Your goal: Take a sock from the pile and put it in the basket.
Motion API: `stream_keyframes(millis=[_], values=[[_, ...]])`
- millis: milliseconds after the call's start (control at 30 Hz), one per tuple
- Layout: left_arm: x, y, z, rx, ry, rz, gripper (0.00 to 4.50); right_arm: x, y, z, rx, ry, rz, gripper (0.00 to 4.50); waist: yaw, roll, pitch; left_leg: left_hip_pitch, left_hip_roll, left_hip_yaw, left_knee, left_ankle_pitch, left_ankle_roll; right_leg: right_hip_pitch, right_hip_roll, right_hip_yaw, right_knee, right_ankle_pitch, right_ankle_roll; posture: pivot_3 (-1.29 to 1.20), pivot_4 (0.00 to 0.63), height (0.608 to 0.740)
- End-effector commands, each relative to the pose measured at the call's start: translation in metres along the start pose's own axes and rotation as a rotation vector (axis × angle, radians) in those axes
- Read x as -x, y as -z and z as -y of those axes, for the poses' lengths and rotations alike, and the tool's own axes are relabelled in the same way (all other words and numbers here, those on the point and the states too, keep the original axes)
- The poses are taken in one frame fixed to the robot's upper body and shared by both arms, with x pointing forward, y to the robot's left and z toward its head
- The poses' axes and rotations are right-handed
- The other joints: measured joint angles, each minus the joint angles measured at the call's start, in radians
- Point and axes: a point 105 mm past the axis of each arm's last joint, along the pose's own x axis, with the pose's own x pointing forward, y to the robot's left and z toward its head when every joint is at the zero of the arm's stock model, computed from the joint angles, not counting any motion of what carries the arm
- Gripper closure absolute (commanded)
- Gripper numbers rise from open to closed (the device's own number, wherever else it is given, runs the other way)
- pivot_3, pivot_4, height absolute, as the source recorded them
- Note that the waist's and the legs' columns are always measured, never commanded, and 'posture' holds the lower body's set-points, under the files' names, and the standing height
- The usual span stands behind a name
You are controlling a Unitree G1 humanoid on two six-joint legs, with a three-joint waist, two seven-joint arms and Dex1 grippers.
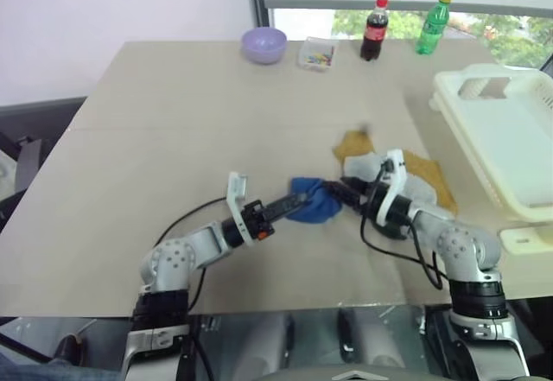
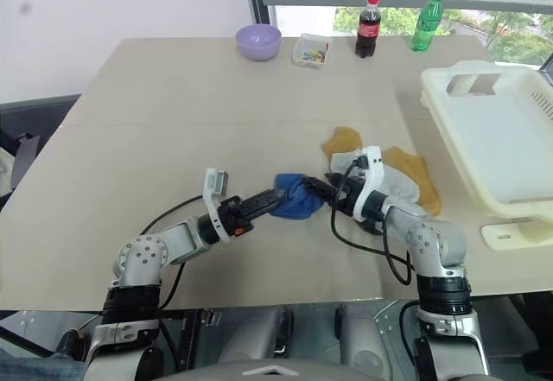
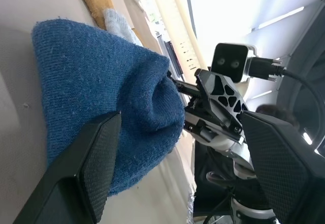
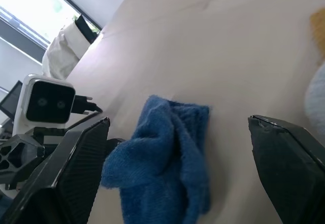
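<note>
So far the sock is lying on the table beside the pile, well apart from the basket. Both the left hand and right hand are flanking it, spread wide, holding nothing; lifting and carrying are remaining.

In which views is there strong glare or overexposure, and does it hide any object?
Left wrist view: the window behind the right tool is blown out to white, yet the blue sock stays clear. Right wrist view: the far window is washed out; the sock is readable. Left eye view: even light; the basket looks pale, with its slots faint.
</note>
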Motion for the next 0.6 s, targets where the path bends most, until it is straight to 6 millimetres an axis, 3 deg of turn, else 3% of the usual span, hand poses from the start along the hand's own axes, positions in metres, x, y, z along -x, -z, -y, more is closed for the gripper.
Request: stream_keyframes(millis=[33, 167, 333, 433, 600], values=[[-0.001, -0.004, 0.003, -0.013, 0.012, 0.011, 0.50, -0.005, 0.004, -0.013, 0.010, -0.043, -0.036, 0.05, 0.000, 0.000, 0.000, 0.000, 0.000, 0.000, 0.000, 0.000, 0.000, 0.000, 0.000, 0.000, 0.000, 0.000, 0.000, 0.00, 0.150, 0.735], [-0.001, -0.004, 0.005, -0.021, 0.026, 0.017, 0.50, -0.009, 0.018, -0.003, 0.026, 0.019, -0.119, 0.05, 0.000, 0.000, 0.000, 0.000, 0.000, 0.000, 0.000, 0.000, 0.000, 0.000, 0.000, 0.000, 0.000, 0.000, 0.000, 0.00, 0.150, 0.735], [0.001, -0.009, 0.009, -0.035, 0.048, 0.043, 0.50, -0.007, 0.032, -0.011, -0.034, -0.024, -0.201, 0.05, 0.000, 0.000, 0.000, 0.000, 0.000, 0.000, 0.000, 0.000, 0.000, 0.000, 0.000, 0.000, 0.000, 0.000, 0.000, 0.00, 0.150, 0.735], [0.000, -0.009, 0.010, -0.037, 0.049, 0.044, 0.50, -0.010, 0.037, -0.013, -0.072, -0.030, -0.225, 0.80, -0.002, 0.000, 0.000, 0.000, 0.000, 0.000, 0.000, 0.000, 0.000, 0.000, 0.000, 0.000, 0.000, 0.000, 0.000, 0.00, 0.150, 0.735], [0.000, -0.008, 0.009, -0.036, 0.046, 0.049, 0.50, -0.014, 0.036, -0.015, -0.109, -0.030, -0.222, 3.31, -0.003, 0.000, 0.000, 0.000, 0.000, 0.000, 0.000, 0.000, 0.000, 0.000, 0.000, 0.000, 0.000, 0.000, 0.000, 0.00, 0.150, 0.735]])
